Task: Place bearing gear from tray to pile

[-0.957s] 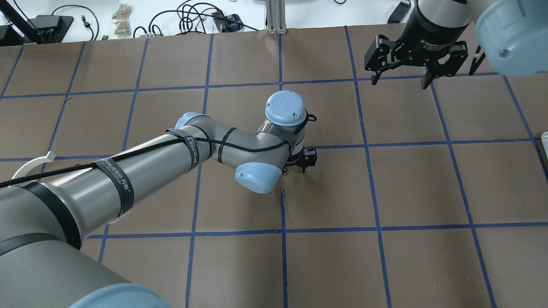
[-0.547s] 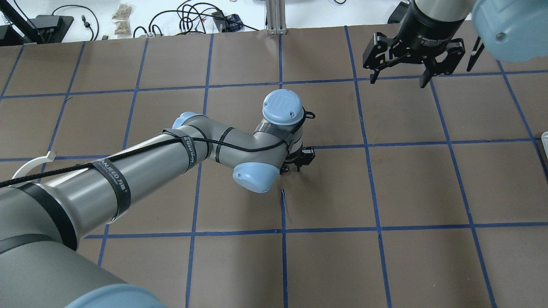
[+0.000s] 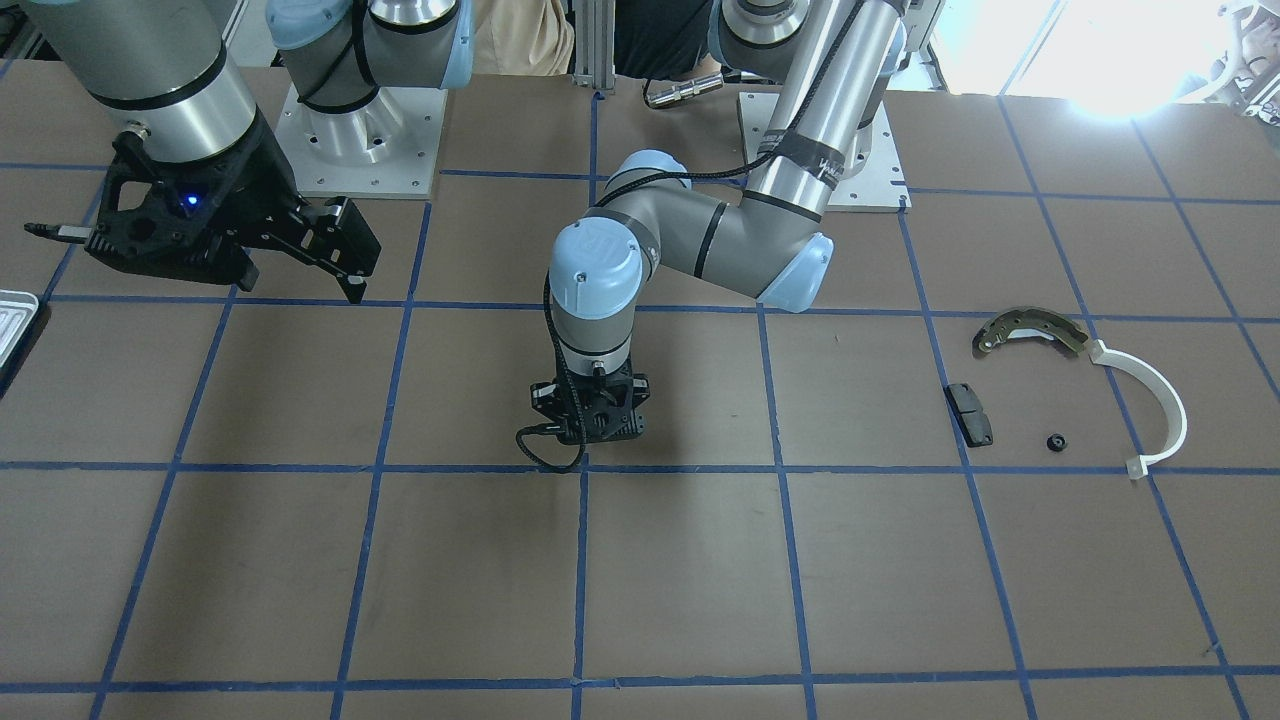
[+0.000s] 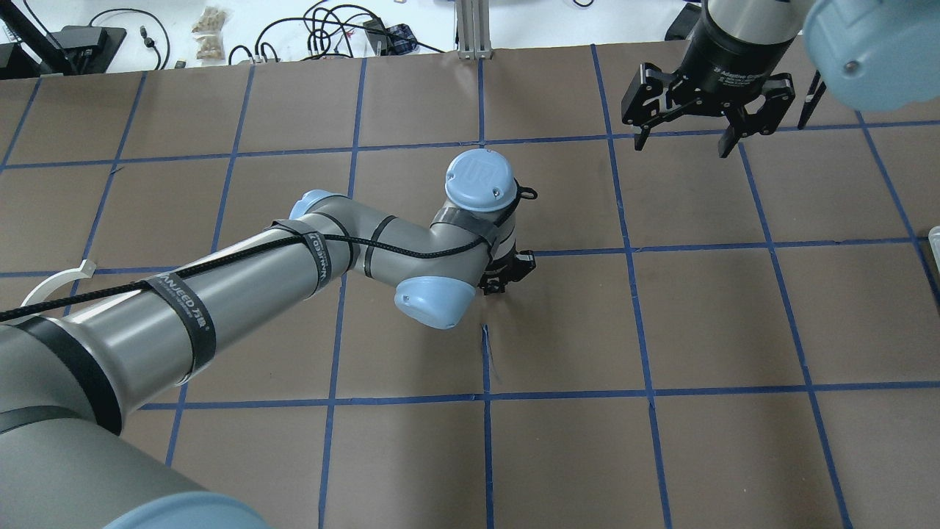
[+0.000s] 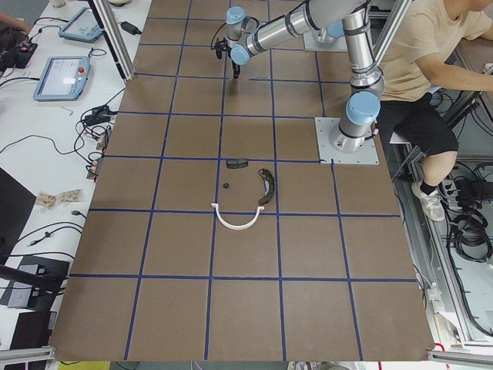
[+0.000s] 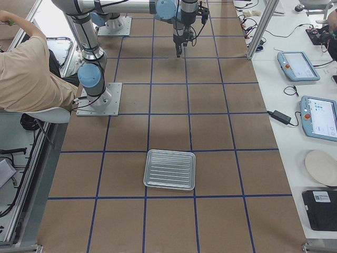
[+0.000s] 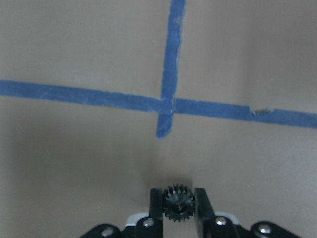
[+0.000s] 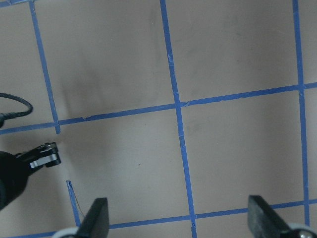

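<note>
My left gripper (image 7: pixel 179 204) is shut on a small black toothed bearing gear (image 7: pixel 178 202) and holds it just above the brown table near a blue tape crossing. It stands mid-table in the front view (image 3: pixel 590 425) and the overhead view (image 4: pixel 507 275). My right gripper (image 4: pixel 683 143) is open and empty, raised at the far right; its fingers (image 8: pixel 96 218) frame bare table. The ribbed silver tray (image 6: pixel 169 169) lies toward the right end, empty, and its edge shows in the front view (image 3: pixel 15 320). The pile holds an olive brake shoe (image 3: pixel 1030 330), a white arc (image 3: pixel 1160 400), a black pad (image 3: pixel 970 413) and a small black round piece (image 3: pixel 1054 441).
Blue tape lines grid the brown table. Cables, tablets and small gear lie on the white benches past the table edges (image 4: pixel 330 29). A seated person (image 5: pixel 416 69) is beside the robot base. The left arm's long link (image 4: pixel 242 286) spans the table's left half.
My left gripper has drifted a little to the left and has closed on the gear. My right gripper has held its place and stays open.
</note>
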`<state>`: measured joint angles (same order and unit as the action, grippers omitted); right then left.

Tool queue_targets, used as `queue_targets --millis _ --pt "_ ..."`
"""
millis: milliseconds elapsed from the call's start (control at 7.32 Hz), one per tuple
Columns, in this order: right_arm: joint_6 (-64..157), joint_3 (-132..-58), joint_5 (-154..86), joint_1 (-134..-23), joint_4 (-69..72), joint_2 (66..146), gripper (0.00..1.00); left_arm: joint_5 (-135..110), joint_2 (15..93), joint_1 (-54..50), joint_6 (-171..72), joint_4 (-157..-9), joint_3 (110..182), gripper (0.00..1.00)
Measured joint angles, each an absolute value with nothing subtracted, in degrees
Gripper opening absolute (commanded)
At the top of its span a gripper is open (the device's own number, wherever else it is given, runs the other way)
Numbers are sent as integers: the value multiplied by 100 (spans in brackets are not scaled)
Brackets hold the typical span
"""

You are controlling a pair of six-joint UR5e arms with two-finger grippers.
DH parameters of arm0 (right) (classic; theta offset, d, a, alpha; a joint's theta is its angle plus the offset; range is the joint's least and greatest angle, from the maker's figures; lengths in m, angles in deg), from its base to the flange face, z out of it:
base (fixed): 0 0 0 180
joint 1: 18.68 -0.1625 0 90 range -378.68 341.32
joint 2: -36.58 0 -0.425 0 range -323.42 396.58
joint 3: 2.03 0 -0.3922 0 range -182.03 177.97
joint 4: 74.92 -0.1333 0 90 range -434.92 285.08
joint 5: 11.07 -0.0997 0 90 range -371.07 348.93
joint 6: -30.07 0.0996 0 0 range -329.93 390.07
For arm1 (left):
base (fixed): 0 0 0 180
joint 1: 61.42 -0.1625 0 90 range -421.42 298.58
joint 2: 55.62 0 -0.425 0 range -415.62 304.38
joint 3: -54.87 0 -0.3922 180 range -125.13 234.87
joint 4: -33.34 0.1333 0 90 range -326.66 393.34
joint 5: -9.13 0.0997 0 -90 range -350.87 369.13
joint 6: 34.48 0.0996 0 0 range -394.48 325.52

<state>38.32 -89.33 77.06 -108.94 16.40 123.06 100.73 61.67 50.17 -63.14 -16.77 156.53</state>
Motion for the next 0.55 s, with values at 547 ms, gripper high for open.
queue_targets --millis 547 --pt "3791 -8967 7709 -10894 1651 12305 100 10835 5205 2860 -3189 -2559 15902 0"
